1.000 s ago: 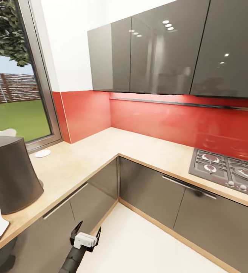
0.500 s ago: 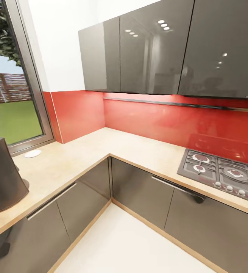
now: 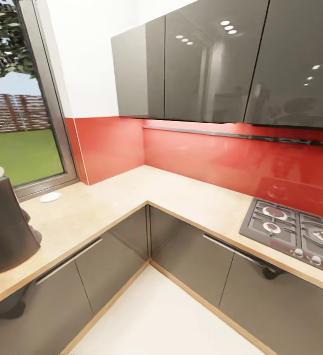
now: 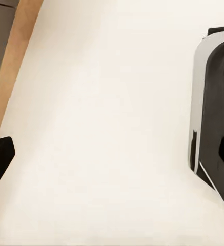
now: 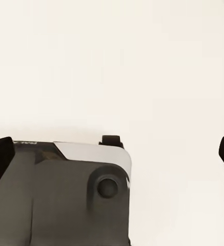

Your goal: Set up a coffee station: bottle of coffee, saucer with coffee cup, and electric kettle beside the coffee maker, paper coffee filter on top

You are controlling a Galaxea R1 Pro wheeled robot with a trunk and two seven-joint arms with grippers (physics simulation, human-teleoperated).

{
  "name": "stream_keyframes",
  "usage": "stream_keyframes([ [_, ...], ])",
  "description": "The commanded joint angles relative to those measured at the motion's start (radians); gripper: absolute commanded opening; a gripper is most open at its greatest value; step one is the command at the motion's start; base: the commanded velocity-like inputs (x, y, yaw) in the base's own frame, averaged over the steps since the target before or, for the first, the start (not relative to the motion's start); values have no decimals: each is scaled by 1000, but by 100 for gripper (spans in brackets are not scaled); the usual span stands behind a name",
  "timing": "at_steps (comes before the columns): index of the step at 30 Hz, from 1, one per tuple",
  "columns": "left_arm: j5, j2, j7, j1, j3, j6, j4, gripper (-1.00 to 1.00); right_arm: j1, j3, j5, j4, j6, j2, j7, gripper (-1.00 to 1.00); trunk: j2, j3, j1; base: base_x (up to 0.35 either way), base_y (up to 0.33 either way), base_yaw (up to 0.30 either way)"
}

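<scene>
Corner of an L-shaped kitchen, seen from the robot's head. The light wood-look bench (image 3: pixel 117 202) runs along a red splashback, under glossy grey wall cabinets (image 3: pixel 205 64), with a gas hob (image 3: pixel 299 229) set into its right-hand run. At the left edge stands a tall dark grey body, apparently the coffee maker (image 3: pixel 3 231), with something white just showing at its top, perhaps the paper filter; this cannot be confirmed. A small flat white disc, probably the saucer (image 3: pixel 50 197), lies on the bench by the window (image 3: pixel 18 118), apart from the machine and without a cup on it. Judged from this, the station is far from complete: the saucer is not yet beside the machine.

Both wrist views look down on the pale floor (image 4: pixel 106 128) and the robot's own base (image 5: pixel 65 200). Dark finger tips sit at the picture edges; how far either claw stands open cannot be told, though nothing lies between the tips.
</scene>
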Motion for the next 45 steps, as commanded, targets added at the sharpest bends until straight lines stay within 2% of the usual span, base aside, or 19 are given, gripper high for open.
stream_keyframes([
  [1, -10, 0, 3, 6, 3, 17, 18, 100, -1, 8, -9, 0, -1, -3, -4, 100, -2, -3, 1, 3, -1, 240],
  [4, 1, 6, 5, 12, 8, 56, 36, 100, -1, 7, -10, 0, 1, -6, -2, 100, -2, -6, 1, 1, 0, 240],
  [7, 54, 10, -1, 13, 33, 74, 39, 100, -1, 6, -10, -1, 2, -6, 0, 100, -2, -8, 1, 0, 0, 240],
  [8, 61, 10, -4, 13, 34, 76, 40, 100, -1, 7, -9, -1, 2, -6, 0, 100, -2, -9, 1, 0, 0, 240],
  [21, 75, 3, -7, 15, 38, 75, 40, 100, -1, 8, -8, 0, 5, -9, 3, 100, -2, -21, 1, 0, 0, 240],
  [23, 76, 2, -7, 15, 39, 73, 41, 100, -1, 9, -8, 0, 6, -21, 3, 100, -2, -23, 1, 0, 0, 240],
  [25, 76, 0, -7, 15, 40, 72, 41, 100, 0, 12, -7, 3, 7, -50, 16, 100, -2, -24, 1, 0, 0, 240],
  [26, 77, 0, -7, 15, 40, 70, 41, 100, 0, 15, -4, 26, 7, -76, 49, 100, -2, -25, 1, 0, 0, 240],
  [27, 77, -1, -7, 15, 40, 70, 41, 100, 0, 15, -4, 55, 7, -89, 72, 100, -2, -26, 1, 0, 0, 240],
  [29, 76, -1, -7, 15, 40, 70, 42, 100, 0, 16, -3, 102, 6, -111, 121, 100, -2, -28, 1, 0, 0, 239],
  [33, 76, 1, -7, 16, 41, 72, 43, 100, 0, 24, 0, 130, 5, -147, 192, 100, -2, -32, 1, 0, 0, 235],
  [45, 77, -1, -6, 16, 42, 71, 42, 100, 0, 30, 1, 134, 7, -144, 204, 100, -2, -44, 1, 0, 0, 234],
])
